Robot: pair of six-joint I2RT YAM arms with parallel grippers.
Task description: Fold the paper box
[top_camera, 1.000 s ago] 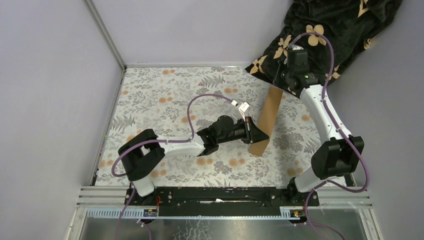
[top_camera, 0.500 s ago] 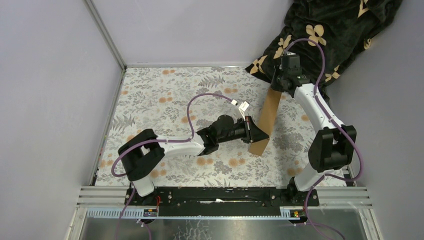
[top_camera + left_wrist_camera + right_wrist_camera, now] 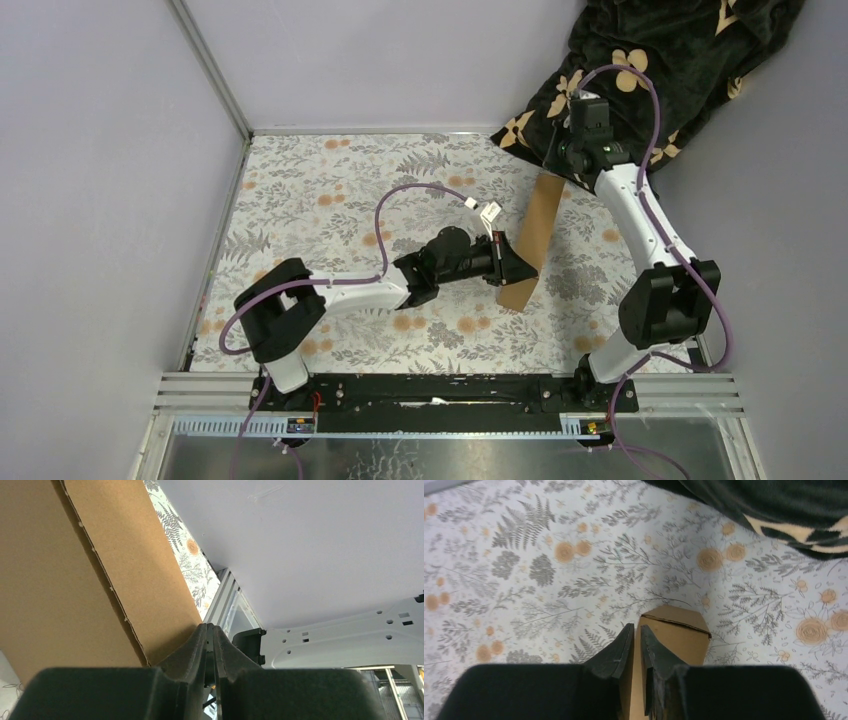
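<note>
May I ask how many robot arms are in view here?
2. The left arm reaches the middle of the paper box; the right arm is just over its far end by the dark cloth. None seems hidden.

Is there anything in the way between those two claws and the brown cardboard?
Nothing visible. Both claws are at the paper box: the right claw is shut just over its far end, the left claw at its near part. The black flowered cloth lies beyond it.
</note>
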